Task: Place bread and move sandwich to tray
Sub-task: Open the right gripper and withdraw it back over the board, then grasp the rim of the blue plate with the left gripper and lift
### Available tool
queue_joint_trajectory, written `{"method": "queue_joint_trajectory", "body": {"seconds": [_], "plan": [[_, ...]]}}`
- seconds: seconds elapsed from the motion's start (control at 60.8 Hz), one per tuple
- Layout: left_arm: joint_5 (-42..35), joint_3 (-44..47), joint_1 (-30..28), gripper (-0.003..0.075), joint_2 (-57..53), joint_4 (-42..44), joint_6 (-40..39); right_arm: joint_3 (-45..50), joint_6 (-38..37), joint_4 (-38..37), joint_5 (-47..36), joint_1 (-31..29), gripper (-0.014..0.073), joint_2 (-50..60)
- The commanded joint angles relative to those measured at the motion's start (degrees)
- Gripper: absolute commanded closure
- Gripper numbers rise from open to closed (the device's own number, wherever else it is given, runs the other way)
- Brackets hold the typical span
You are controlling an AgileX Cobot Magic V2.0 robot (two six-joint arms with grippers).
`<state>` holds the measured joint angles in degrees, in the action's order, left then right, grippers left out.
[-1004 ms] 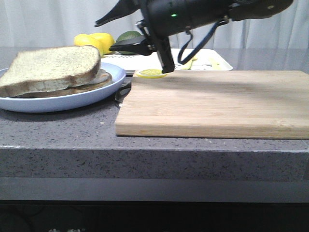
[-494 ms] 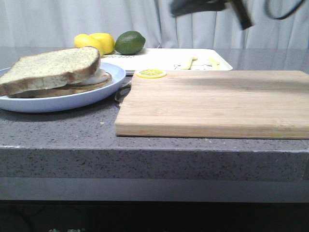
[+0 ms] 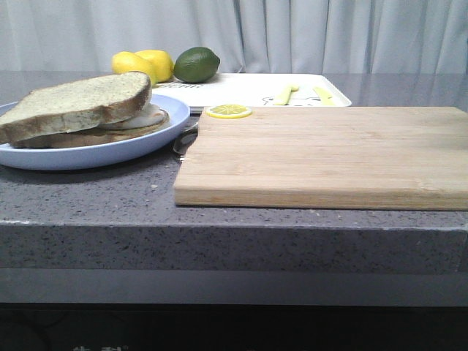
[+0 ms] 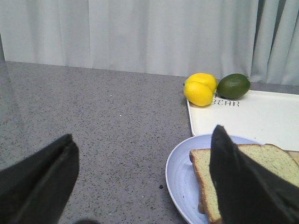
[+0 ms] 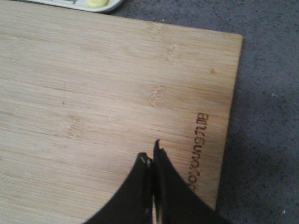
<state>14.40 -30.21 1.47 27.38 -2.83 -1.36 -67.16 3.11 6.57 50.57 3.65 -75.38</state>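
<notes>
The bread [image 3: 77,102], a plain speckled slice with a brown crust, lies on top of the sandwich: an egg-topped slice whose egg white [image 3: 148,117] shows under it, on the light blue plate [image 3: 95,155] at the left. The white tray [image 3: 248,89] lies behind the cutting board. Neither gripper shows in the front view. My left gripper [image 4: 142,135] is open and empty, above the counter beside the plate [image 4: 182,172] and the bread [image 4: 268,163], with the tray [image 4: 252,121] beyond. My right gripper [image 5: 150,151] is shut and empty over the cutting board.
A wooden cutting board [image 3: 322,153] fills the middle and right of the counter and also shows in the right wrist view [image 5: 93,84]. A lemon slice [image 3: 228,111] sits on its back left corner. Two lemons [image 3: 142,63] and a green fruit [image 3: 196,63] stand behind the plate.
The right arm, which hung over the back left of the board, has risen and left the front view. The bread, plate and tray have not moved.
</notes>
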Motion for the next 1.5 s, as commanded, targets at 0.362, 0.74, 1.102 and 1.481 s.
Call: {"method": "queue_joint_trajectory", "body": {"seconds": [0.362, 0.74, 1.102, 1.481], "plan": [[-4.42, -1.50, -0.18, 0.0154, 0.51, -0.38, 0.11, 34.44, -1.31, 1.16, -29.74, -0.13, 0.0657, 35.62], [-3.91, -2.09, -0.18, 0.0154, 4.15, -3.54, 0.11, 44.51, -1.31, 3.54, -34.12, -0.02, 0.0657, 52.71], [10.82, -17.57, -0.18, 0.0154, 31.90, -3.79, 0.11, 44.89, -1.31, 4.24, -35.56, -0.02, 0.0657, 52.57], [17.33, -29.76, 2.61, 0.0154, 51.24, -3.79, 0.11, 44.89, -1.31, 4.24, -35.80, -0.02, 0.0657, 52.57]]}}
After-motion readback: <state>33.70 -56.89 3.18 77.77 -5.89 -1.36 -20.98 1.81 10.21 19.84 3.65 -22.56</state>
